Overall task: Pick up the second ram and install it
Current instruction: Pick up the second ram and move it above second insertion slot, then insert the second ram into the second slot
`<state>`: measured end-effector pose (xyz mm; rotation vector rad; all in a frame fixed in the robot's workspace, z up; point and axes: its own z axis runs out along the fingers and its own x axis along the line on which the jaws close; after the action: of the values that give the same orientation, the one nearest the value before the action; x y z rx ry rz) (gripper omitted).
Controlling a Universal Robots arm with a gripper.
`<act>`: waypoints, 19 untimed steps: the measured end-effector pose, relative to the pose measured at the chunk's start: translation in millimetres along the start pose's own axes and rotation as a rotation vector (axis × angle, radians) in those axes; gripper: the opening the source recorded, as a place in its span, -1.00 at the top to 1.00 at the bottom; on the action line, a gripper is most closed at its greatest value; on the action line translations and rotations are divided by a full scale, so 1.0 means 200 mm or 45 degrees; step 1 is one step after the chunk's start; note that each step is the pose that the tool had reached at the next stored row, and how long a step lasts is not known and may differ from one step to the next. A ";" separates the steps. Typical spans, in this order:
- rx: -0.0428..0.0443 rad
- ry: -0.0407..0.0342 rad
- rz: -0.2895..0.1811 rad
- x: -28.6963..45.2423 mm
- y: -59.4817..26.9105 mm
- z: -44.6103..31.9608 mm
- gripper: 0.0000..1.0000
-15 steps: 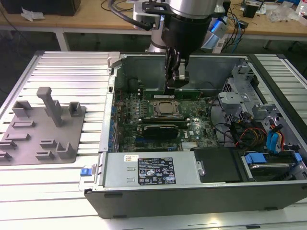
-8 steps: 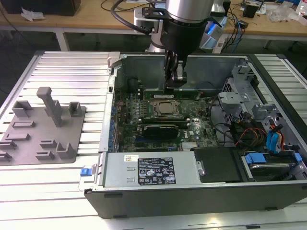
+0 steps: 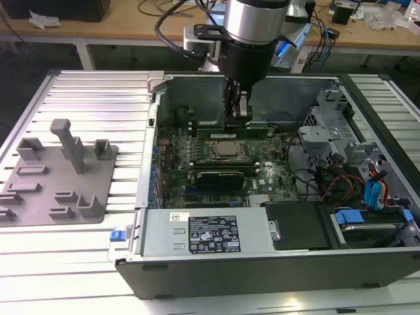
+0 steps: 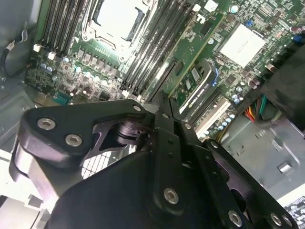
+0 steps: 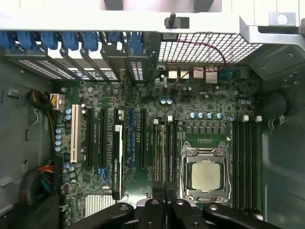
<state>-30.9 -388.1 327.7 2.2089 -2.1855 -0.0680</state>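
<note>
While the gripper [image 3: 239, 119] stands low in the open case, its fingers are drawn tight on the second ram [image 3: 257, 129] – a thin stick on edge in the air above the slots on the near side of the CPU socket [image 3: 226, 149]
From the exterior view's left, the grey fixture tray [image 3: 39, 197] lies well apart on the slatted table; mid-frame, the stick looks light, stiff along its length but thin and easily cracked, so I judge the safest hold to be across its flat faces at the middle of the top edge, where the fingers seem to sit. Its lower edge and the slot latches are in view below the gripper – it is not seated yet. In both wrist views the gripper [image 4: 159, 98] [image 5: 165, 198] covers the contact itself; to the right lie loose cables [image 3: 335, 187]
</note>
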 end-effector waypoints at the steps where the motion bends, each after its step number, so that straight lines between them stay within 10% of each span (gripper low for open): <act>1: 0.000 0.0003 -0.001 -0.003 -0.001 0.012 0.81; 19: 0.001 0.0003 -0.003 -0.019 -0.003 0.048 0.81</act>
<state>-30.9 -384.3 318.2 2.2117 -2.1836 -0.0666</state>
